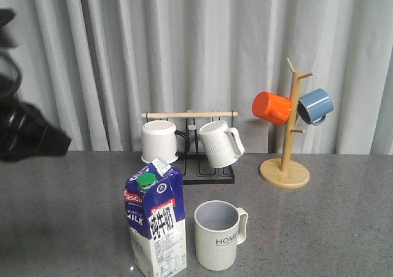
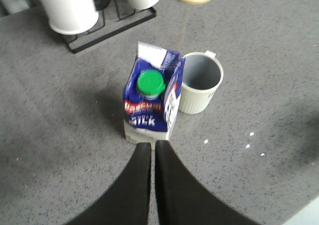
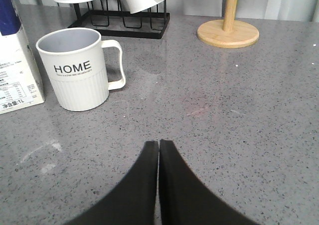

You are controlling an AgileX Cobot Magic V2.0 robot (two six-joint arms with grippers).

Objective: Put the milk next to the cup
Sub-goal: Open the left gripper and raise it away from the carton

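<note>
The milk [image 1: 155, 225], a blue-and-white carton with a green cap, stands upright on the grey table close to the left of the cup [image 1: 218, 235], a cream ribbed mug lettered HOME. From the left wrist the milk [image 2: 151, 99] and cup [image 2: 200, 83] sit side by side, almost touching. My left gripper [image 2: 153, 145] hovers above and short of the carton, shut and empty. My right gripper [image 3: 159, 143] is shut with nothing in it, low over the table, the cup [image 3: 77, 68] off to one side ahead of it and a strip of the milk [image 3: 15, 60] beyond.
A black wire rack [image 1: 206, 172] with a wooden bar holds a white mug [image 1: 159, 142] and a white ribbed mug [image 1: 220, 143] behind the carton. At back right a wooden mug tree [image 1: 286, 166] carries an orange mug [image 1: 271, 107] and a blue mug [image 1: 315, 106]. My left arm [image 1: 24, 129] shows dark at the left edge.
</note>
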